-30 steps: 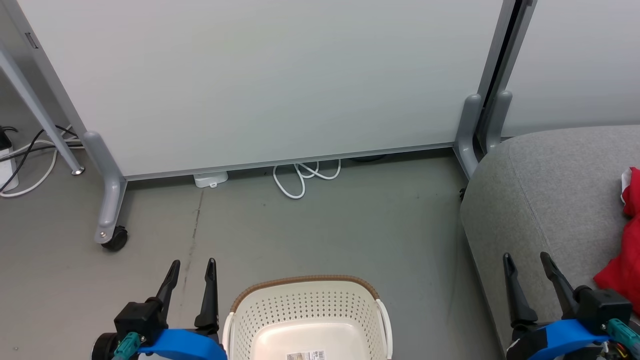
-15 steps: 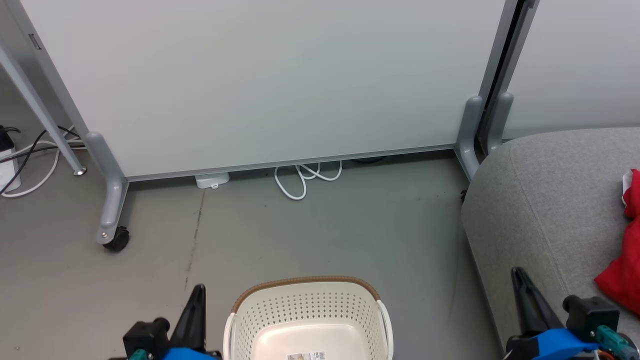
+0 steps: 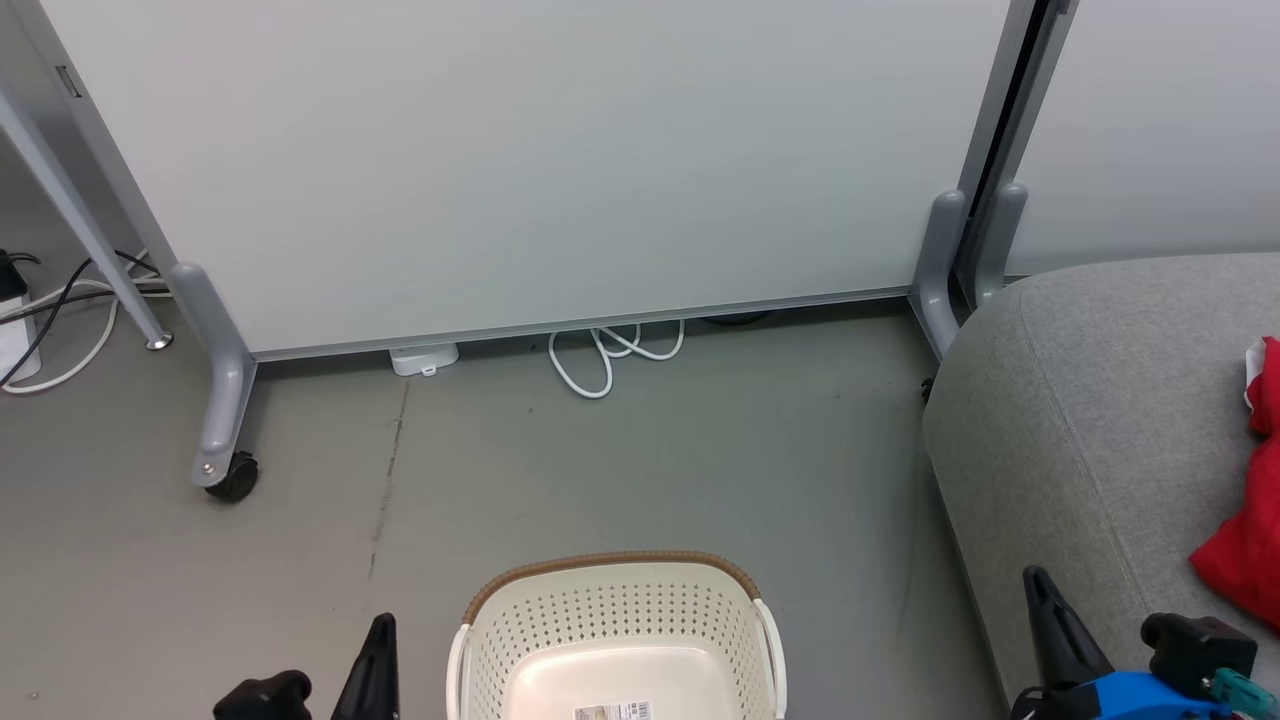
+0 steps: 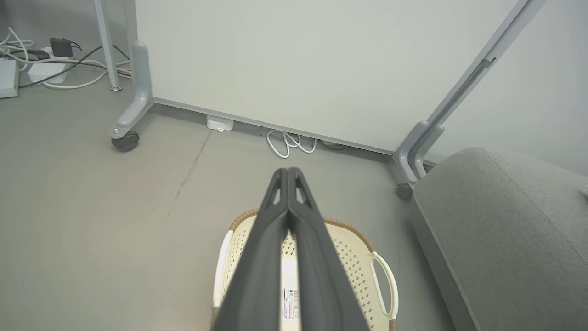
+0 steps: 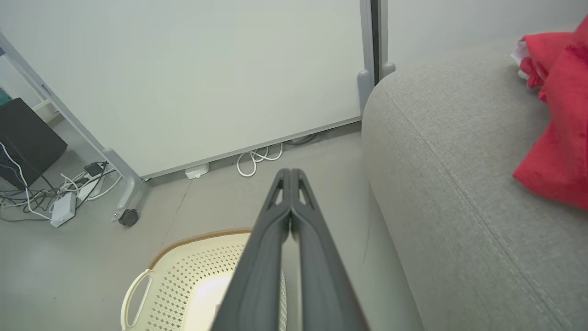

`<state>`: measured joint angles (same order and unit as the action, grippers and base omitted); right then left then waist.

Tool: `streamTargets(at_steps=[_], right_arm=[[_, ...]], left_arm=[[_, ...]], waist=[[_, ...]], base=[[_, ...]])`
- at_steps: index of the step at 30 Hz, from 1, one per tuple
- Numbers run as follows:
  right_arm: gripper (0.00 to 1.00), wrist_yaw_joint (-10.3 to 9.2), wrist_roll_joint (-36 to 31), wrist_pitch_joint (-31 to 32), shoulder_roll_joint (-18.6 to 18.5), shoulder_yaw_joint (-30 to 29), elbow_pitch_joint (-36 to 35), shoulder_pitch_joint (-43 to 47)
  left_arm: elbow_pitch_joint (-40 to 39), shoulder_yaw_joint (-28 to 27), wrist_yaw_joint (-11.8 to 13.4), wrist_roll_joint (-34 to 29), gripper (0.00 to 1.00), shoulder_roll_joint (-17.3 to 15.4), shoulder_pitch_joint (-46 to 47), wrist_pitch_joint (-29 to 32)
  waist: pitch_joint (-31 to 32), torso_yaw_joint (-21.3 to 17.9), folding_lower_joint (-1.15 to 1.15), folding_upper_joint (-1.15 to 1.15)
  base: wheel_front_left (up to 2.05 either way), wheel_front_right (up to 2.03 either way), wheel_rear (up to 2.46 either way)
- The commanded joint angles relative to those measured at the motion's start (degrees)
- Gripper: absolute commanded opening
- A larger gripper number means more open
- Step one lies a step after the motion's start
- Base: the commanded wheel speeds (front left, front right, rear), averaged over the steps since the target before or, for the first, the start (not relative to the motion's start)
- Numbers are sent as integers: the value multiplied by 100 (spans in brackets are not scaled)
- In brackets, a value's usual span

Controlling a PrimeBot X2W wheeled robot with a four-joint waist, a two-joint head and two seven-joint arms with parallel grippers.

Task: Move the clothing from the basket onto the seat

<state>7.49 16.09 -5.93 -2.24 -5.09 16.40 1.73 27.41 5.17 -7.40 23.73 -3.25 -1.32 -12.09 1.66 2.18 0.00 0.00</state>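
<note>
— Starting at the far left, what is entered?
— Item 1: cables (image 3: 60,300), black and white, lying on the grey floor (image 3: 640,460). Item 2: partition panel (image 3: 550,150), pale, on grey legs, with one black castor (image 3: 232,478).
— And the left arm?
— Item 3: left jaws, fingers (image 4: 266,248) pressed together along their length, nothing between them. In the head view one finger stands just left of the basket.
— Under the panel?
— Item 4: small white box (image 3: 424,357). Item 5: looped white cord (image 3: 610,360), to its right.
— The basket?
— Item 6: basket (image 3: 610,560), cream, perforated, with a brown rim and white side handles. It stands on the floor at bottom centre, with a barcode sticker (image 3: 610,712) on its bare bottom.
— Right of that?
— Item 7: seat (image 3: 1080,400), grey upholstered with a rounded edge, near the basket but apart from it. Item 8: right jaws, fingers (image 5: 264,257) closed against each other, empty, seen against the seat's lower part in the head view. Item 9: clothing (image 3: 1245,550), bright red, lying on the seat at the far right. One piece has white trim (image 3: 1250,372). The clothing is apart from both jaws.
</note>
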Motion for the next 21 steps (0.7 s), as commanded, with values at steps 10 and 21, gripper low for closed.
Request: streamTargets(at_steps=[10, 21], right_arm=[[0, 0, 1236, 191, -28, -29, -129, -217], [0, 0, 2163, 343, -36, -46, -151, -310]], left_arm=[[-308, -217, -2, 1103, 0, -3, 259, 283], [-462, -358, -4, 1937, 0, 3, 340, 511]], waist=[[-17, -21, 0, 0], [-33, -39, 0, 0]], base=[[0, 0, 0], [0, 0, 0]])
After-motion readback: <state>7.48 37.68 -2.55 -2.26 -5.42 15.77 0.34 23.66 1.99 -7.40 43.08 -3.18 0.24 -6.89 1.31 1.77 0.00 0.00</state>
